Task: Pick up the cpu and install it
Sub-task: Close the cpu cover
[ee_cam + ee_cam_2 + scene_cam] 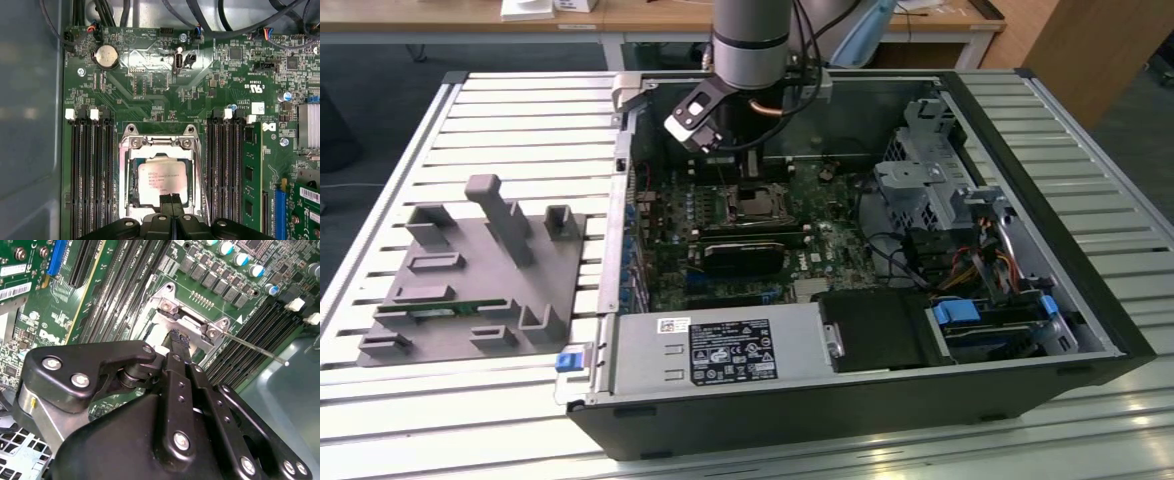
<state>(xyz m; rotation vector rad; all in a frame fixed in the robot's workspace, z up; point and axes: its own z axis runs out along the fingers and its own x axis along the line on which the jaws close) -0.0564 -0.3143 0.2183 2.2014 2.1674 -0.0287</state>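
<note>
On the slatted grey metal worktop (520,120) lies the open black computer case (854,420), filling the middle and the exterior view's right. Inside it, the green motherboard (165,85) carries the silver metal socket frame (131,145). The cpu (161,175), a small square chip with a shiny silver top, lies flat within that frame. The hand (171,197) hangs over the chip's edge with its black fingers (166,202) pressed together, gripping nothing. Seating it well, I judge, means straight, gentle pressure with no sideways drag, and corners square to the frame. The hand's own links cover one edge of the chip. Whether the tips touch it, or whether the thin wire lever (250,346) is latched, cannot be made out.
</note>
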